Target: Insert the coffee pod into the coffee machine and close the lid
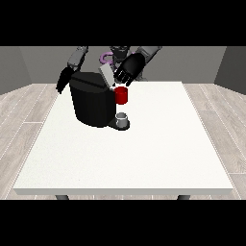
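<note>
Nearest you on the table (144, 163), a grey thing (123, 118) sits on the machine's (92, 102) base; you can't tell if it's the pod. Above it is a red thing at the machine (122, 95). Farther back, the lid (104, 74) tilts up. The hand at the view's right (129, 68) hovers there, fingers spread and holding nothing. The hand at the view's left (63, 80) hangs behind; its fingers can't be made out.

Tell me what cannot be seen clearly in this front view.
- Coffee machine: its back is hidden by its own body.
- Hand at the view's left: partly behind the machine; fingers unclear.
- Whether the hand at the view's right touches the lid: too small to tell.
</note>
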